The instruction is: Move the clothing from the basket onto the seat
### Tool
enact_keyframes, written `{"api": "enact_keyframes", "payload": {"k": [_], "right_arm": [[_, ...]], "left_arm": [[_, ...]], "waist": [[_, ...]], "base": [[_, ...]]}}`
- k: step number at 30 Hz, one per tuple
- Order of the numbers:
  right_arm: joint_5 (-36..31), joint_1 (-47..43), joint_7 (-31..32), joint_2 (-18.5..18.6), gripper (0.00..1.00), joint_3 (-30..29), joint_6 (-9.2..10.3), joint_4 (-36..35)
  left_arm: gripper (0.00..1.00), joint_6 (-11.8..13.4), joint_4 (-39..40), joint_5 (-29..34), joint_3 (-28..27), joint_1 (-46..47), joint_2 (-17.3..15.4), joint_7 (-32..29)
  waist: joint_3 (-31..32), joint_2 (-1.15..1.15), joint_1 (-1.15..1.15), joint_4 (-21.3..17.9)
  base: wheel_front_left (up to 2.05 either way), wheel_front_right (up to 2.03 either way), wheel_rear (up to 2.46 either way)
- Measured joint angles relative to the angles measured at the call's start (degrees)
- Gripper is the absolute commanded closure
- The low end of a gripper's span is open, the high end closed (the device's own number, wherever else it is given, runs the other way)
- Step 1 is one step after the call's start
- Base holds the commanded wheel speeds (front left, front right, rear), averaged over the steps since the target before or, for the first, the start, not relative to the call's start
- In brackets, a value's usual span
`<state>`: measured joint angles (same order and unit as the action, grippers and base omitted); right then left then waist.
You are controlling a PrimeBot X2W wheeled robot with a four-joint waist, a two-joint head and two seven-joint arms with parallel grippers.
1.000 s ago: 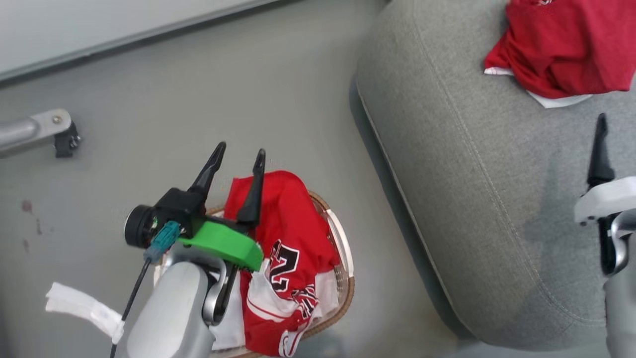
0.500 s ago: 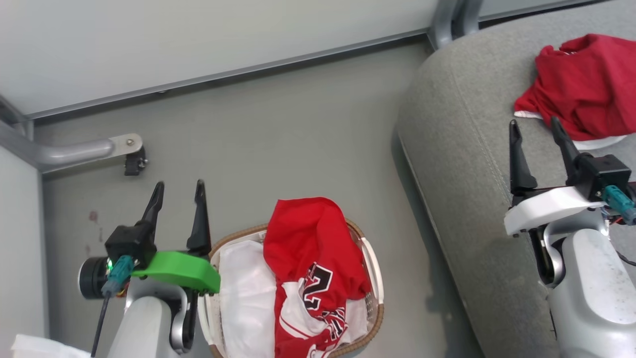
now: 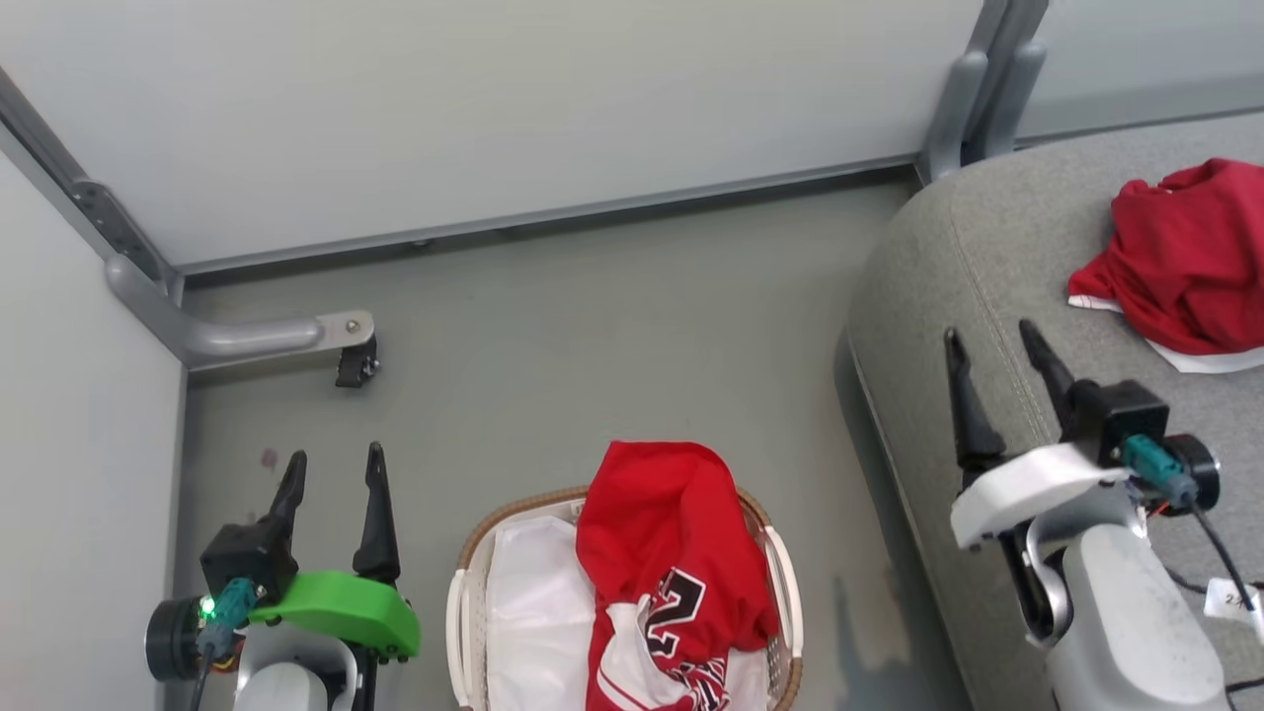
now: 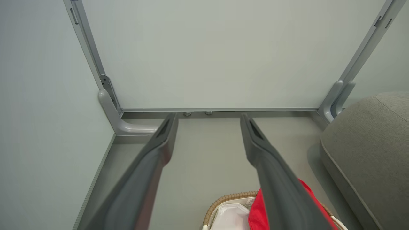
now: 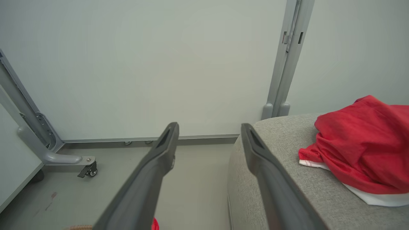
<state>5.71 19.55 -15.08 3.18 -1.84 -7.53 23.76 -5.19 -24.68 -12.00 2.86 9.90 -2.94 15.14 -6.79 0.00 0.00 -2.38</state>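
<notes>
One seat, a broad grey cushion, is the largest thing here; it lies beneath and ahead of the right jaws. One basket sits on the floor between the two pairs of jaws, just to the right of the left jaws and well to the left of the right ones. Two heaps of red clothing can be counted. One jersey is draped over the basket's right half beside the white liner. The other jersey lies crumpled on the seat, ahead and to the right of the right jaws and apart from them. Whether more fabric lies under either heap cannot be told. Both pairs of jaws are spread wide and grasp nothing. The fabric looks light, limp and probably a little slick, so it should sag and trail when lifted rather than keep any shape. The raised hump at the far end of the basket's jersey, ahead and to the right of the left jaws, seems the best place to pinch. A thick fold is bunched there, clear of the liner and the rim.
</notes>
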Motion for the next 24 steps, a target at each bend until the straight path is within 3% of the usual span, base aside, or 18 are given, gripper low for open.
{"api": "enact_keyframes", "payload": {"k": [14,24], "right_arm": [[-0.83,-7.91,0.0,-0.22,0.0,1.94,0.0,0.93],[-0.65,-8.78,0.0,-0.33,0.0,2.35,0.0,0.64]], "left_arm": [[0.0,1.22,0.85,-1.35,-0.59,-7.33,0.04,0.0],[0.0,1.75,0.94,-2.96,1.67,-9.15,0.05,0.0]], "waist": [[5.77,0.0,0.0,1.1],[5.59,0.0,0.0,0.83]], "base": [[0.0,0.0,0.0],[0.0,0.0,0.0]]}}
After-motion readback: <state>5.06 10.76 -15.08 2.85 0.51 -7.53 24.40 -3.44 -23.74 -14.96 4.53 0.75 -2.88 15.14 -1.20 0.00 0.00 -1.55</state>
